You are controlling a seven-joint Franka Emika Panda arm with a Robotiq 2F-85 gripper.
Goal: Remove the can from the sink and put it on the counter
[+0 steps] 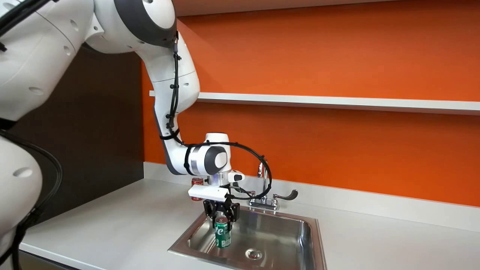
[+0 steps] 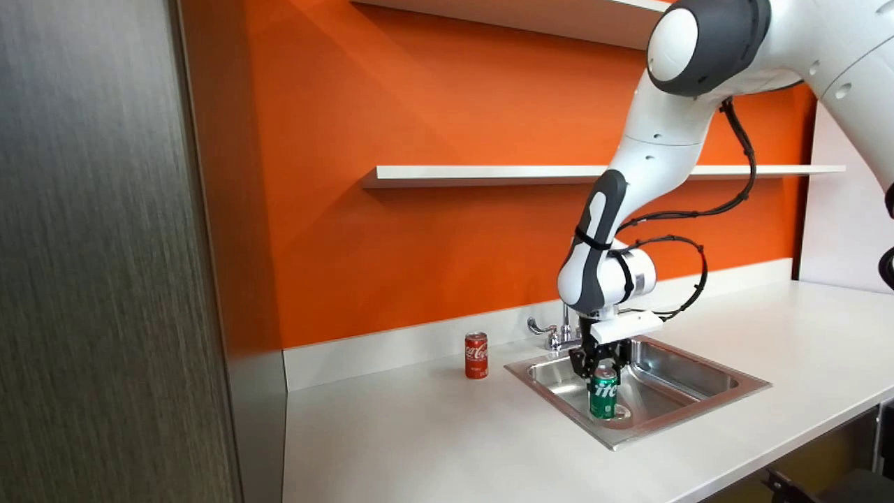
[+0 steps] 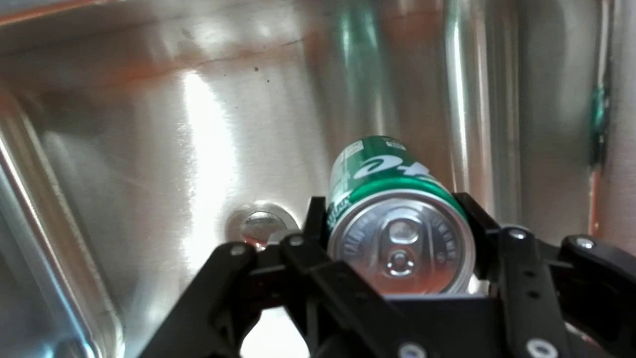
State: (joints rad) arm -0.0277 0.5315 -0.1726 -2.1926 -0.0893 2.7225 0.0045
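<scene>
Gripped the green can between the jaws — set to its width, with contact at both flanks in the wrist view. Held it upright inside the sink, near the drain, with the silvery lid uppermost. Included a red can — upright on the desk, near a corner of the sink.

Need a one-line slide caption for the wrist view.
Gripper clasping a green can, tab end foremost, inside the sink, with the drain left of the can in frame.
</scene>
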